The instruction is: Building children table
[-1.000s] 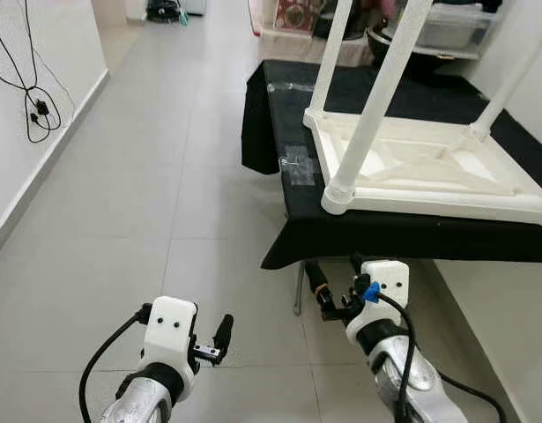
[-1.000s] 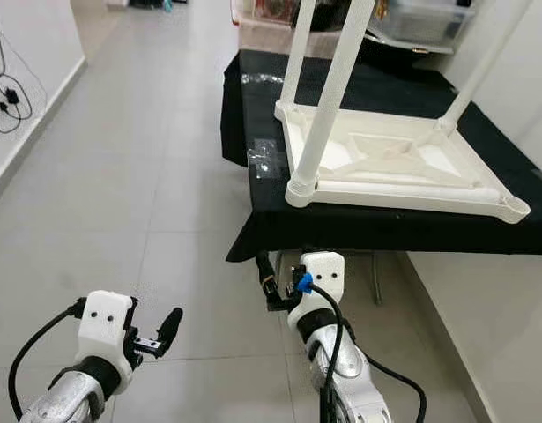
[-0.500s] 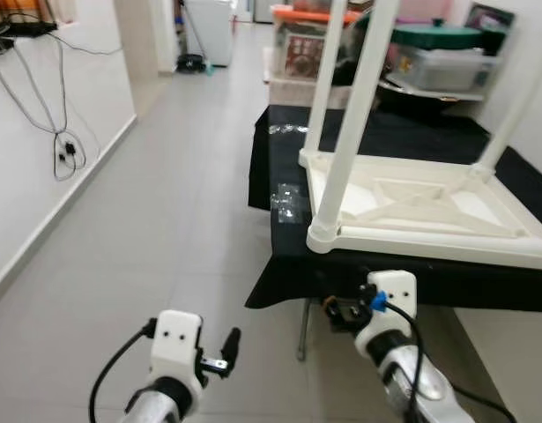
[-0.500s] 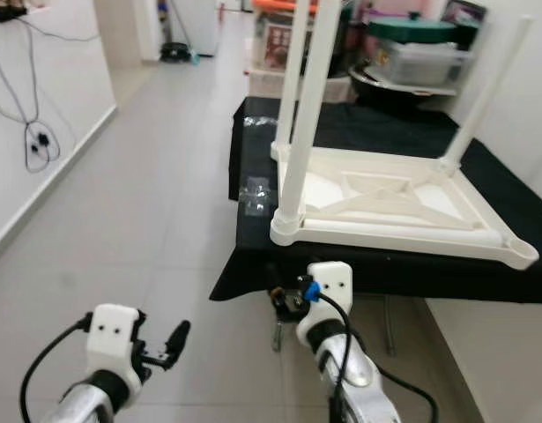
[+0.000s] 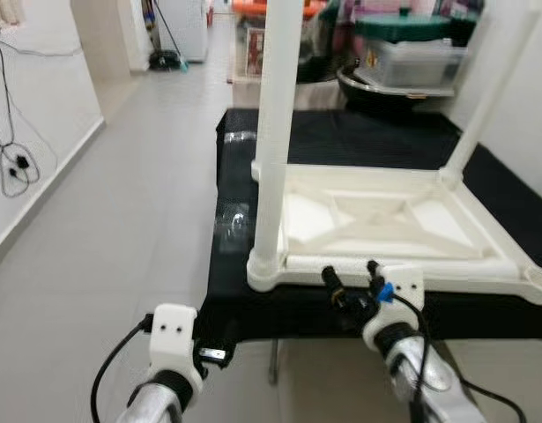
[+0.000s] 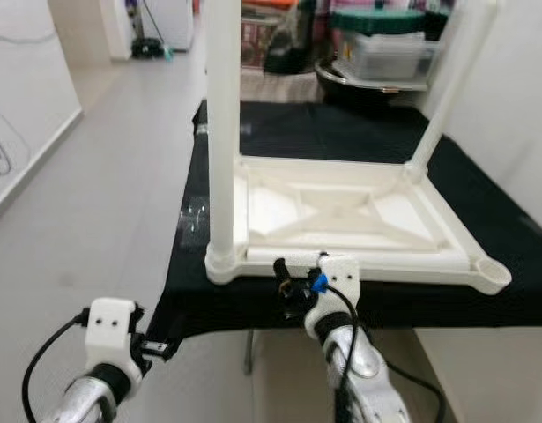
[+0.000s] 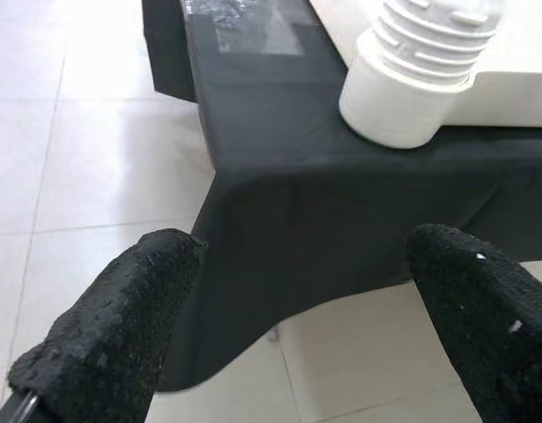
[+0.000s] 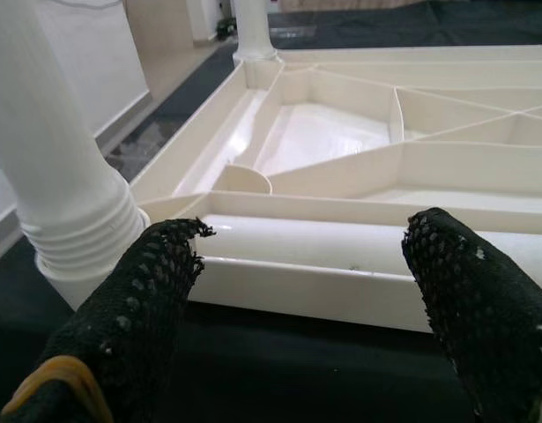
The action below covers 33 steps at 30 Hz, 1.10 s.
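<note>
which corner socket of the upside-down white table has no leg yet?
The near right corner socket of the upside-down white plastic table: it is an open round cup. The near left corner carries a white leg, and the far right corner has another white leg.

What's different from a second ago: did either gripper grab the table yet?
Neither has. The robot has stepped closer, so the upturned white table on the black cloth looms larger. The right gripper has risen from below the cloth edge to the table's near rim, fingers open around nothing. The left gripper stays low and open, facing the cloth corner. The table has not moved.
</note>
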### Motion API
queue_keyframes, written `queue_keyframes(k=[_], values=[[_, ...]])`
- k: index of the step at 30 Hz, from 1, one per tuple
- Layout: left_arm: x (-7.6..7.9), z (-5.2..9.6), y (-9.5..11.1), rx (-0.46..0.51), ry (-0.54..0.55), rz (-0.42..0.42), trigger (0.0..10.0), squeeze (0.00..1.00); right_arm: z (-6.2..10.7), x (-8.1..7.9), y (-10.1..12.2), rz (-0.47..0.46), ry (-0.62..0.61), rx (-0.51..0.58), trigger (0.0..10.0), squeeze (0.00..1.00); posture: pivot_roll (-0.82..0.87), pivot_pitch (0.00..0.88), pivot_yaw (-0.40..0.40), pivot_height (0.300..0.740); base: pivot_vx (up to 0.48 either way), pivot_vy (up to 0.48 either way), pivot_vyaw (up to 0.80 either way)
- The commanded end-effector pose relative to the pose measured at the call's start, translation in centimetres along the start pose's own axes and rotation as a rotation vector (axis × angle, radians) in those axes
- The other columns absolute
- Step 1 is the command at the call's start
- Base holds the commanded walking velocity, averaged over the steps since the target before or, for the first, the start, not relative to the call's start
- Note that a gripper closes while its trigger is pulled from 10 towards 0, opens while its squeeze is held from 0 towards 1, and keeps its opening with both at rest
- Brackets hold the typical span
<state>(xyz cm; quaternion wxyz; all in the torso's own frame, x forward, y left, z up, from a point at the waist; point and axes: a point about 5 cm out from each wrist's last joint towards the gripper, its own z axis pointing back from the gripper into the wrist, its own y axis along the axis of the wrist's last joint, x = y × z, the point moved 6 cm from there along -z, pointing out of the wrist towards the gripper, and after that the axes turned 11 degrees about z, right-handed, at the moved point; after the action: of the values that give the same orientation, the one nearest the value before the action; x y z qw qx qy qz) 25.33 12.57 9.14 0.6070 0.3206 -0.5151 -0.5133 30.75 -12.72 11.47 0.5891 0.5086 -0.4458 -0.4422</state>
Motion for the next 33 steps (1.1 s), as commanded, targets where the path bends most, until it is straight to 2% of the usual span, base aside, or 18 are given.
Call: queue_keyframes(k=[1,3,6,7,10,11,12,13,18,20,21,22,23,24,26,33], values=[[0.1,0.0,-0.5,-0.023,-0.003,0.009,10.0,0.00,0.3,0.7,-0.7,0.005,-0.019,-0.029,10.0,0.00,0.12,0.070,-0.127,0.740,0.000,0.000,0.00],[0.1,0.0,-0.4,-0.022,-0.002,0.009,10.0,0.00,0.0,0.9,-0.5,-0.022,-0.023,-0.024,10.0,0.00,0.12,0.074,-0.128,0.740,0.000,0.000,0.00],[0.2,0.0,-0.3,-0.020,-0.008,0.013,10.0,0.00,-2.0,2.8,1.0,-0.047,0.022,0.022,10.0,0.00,0.12,0.078,-0.128,0.740,0.000,0.000,0.00],[0.2,0.0,-0.3,-0.020,-0.008,0.013,10.0,0.00,-2.0,2.8,1.0,-0.047,0.022,0.022,10.0,0.00,0.12,0.078,-0.128,0.740,0.000,0.000,0.00],[0.4,0.2,-0.2,-0.016,-0.017,0.019,10.0,0.00,-4.2,4.7,3.2,-0.028,0.111,0.058,10.0,0.00,0.12,0.088,-0.129,0.740,0.000,0.000,0.00],[0.4,0.2,-0.2,-0.016,-0.017,0.019,10.0,0.00,-4.2,4.7,3.2,-0.028,0.111,0.058,10.0,0.00,0.12,0.088,-0.129,0.740,0.000,0.000,0.00],[0.5,0.2,-0.1,-0.013,-0.022,0.024,10.0,0.00,-4.8,5.2,4.1,-0.026,0.137,0.072,10.0,0.32,0.12,0.090,-0.128,0.740,0.000,0.000,0.00],[0.7,0.4,-0.1,-0.012,-0.027,0.028,10.0,0.00,-5.2,5.4,5.0,-0.013,0.174,0.094,10.0,1.00,0.12,0.095,-0.131,0.740,0.000,0.000,0.00],[0.9,0.6,-0.1,-0.011,-0.035,0.032,10.0,0.00,-5.6,5.2,6.3,-0.008,0.272,0.122,10.0,1.00,0.13,0.103,-0.132,0.740,0.000,0.000,0.00],[1.1,0.9,-0.1,-0.015,-0.045,0.042,10.0,0.00,-5.1,4.1,7.5,-0.005,0.469,0.129,10.0,1.00,0.13,0.116,-0.134,0.740,0.000,0.000,0.00],[1.1,0.9,-0.1,-0.015,-0.045,0.042,10.0,0.00,-5.1,4.1,7.5,-0.005,0.469,0.129,10.0,1.00,0.13,0.116,-0.134,0.740,0.000,0.000,0.00],[1.2,0.9,-0.1,-0.017,-0.048,0.045,10.0,0.00,-4.9,3.9,7.8,-0.013,0.532,0.127,10.0,1.00,0.13,0.116,-0.134,0.740,0.000,0.000,0.00],[1.3,1.1,0.0,-0.018,-0.057,0.046,10.0,0.00,-4.5,3.4,8.3,-0.001,0.613,0.134,10.0,0.00,0.14,0.128,-0.131,0.740,0.000,0.000,0.00],[1.3,1.1,0.0,-0.018,-0.057,0.046,10.0,0.00,-4.5,3.4,8.3,-0.001,0.613,0.134,10.0,0.00,0.14,0.128,-0.131,0.740,0.000,0.000,0.00],[1.7,1.5,0.1,-0.018,-0.078,0.046,10.0,0.00,-3.9,2.1,9.0,0.028,0.764,0.148,10.0,0.00,0.14,0.136,-0.131,0.740,0.000,0.000,0.00],[2.1,2.2,0.3,-0.016,-0.097,0.036,10.0,0.00,-4.5,0.4,10.8,0.062,0.875,0.218,10.0,0.00,0.16,0.157,-0.136,0.740,0.000,0.000,0.00]])
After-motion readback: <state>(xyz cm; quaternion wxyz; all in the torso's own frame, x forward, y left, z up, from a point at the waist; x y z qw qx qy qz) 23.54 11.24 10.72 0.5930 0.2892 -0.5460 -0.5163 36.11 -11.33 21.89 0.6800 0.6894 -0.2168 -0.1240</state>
